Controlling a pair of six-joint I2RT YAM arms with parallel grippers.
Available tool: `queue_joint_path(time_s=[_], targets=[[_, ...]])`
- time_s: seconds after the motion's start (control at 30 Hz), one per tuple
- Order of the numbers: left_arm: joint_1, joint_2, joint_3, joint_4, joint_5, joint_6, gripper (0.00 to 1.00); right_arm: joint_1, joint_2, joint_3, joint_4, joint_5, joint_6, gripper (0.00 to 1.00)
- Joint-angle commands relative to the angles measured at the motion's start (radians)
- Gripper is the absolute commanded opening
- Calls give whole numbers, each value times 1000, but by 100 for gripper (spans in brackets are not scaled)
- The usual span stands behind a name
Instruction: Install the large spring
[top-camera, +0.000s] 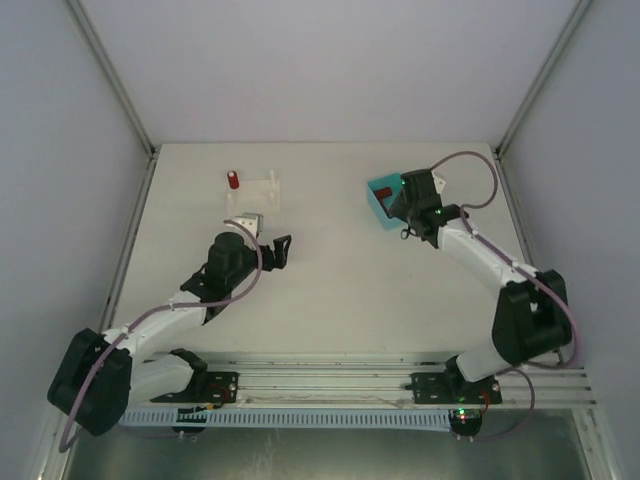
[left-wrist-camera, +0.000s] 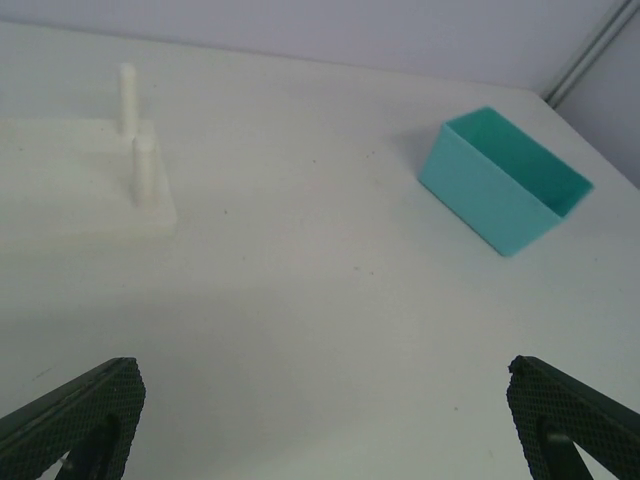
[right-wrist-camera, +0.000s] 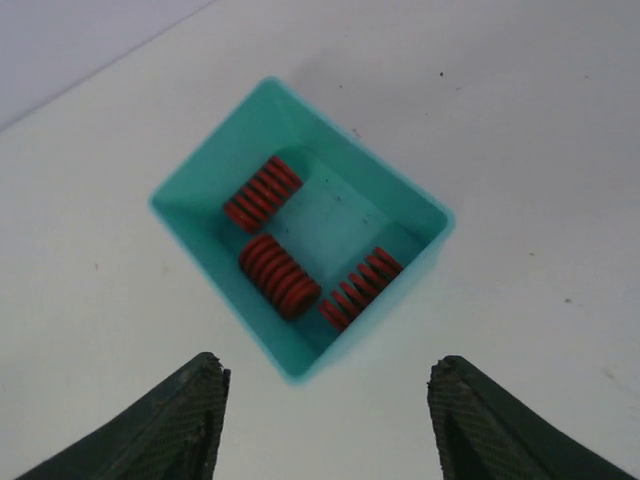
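Three red springs lie in the teal bin (right-wrist-camera: 210, 255); the thickest, the large spring (right-wrist-camera: 279, 276), is in the middle, with a thinner spring (right-wrist-camera: 262, 192) behind it and another (right-wrist-camera: 360, 288) to its right. My right gripper (right-wrist-camera: 325, 405) hovers above the bin's near corner, open, with nothing between its fingers. A white base (left-wrist-camera: 80, 185) carries two upright pegs (left-wrist-camera: 144, 170) at its right end, both bare in the left wrist view. My left gripper (left-wrist-camera: 325, 420) is open over bare table, to the right of the base. In the top view a red spring (top-camera: 232, 180) stands at the base's (top-camera: 262, 190) left end.
The teal bin (top-camera: 381, 200) sits at the back right of the table, the white base at the back left. Grey walls with metal posts close off the table on the left, right and far sides. An aluminium rail (top-camera: 330, 378) holds both arm bases at the near edge.
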Motion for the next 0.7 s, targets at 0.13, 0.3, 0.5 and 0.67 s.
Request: queue_joint_path(time_s=[0.13, 0.3, 0.5, 0.67], targets=[[-23, -16, -52, 113, -111, 99, 99, -47, 234, 200, 42, -42, 75, 49], [-33, -69, -73, 116, -132, 116, 99, -63, 370, 283, 47, -46, 136, 48], [-39, -88, -85, 130, -135, 120, 99, -85, 489, 345, 101, -98, 186, 46], [-42, -88, -84, 127, -142, 120, 99, -91, 562, 381, 153, -152, 221, 44]])
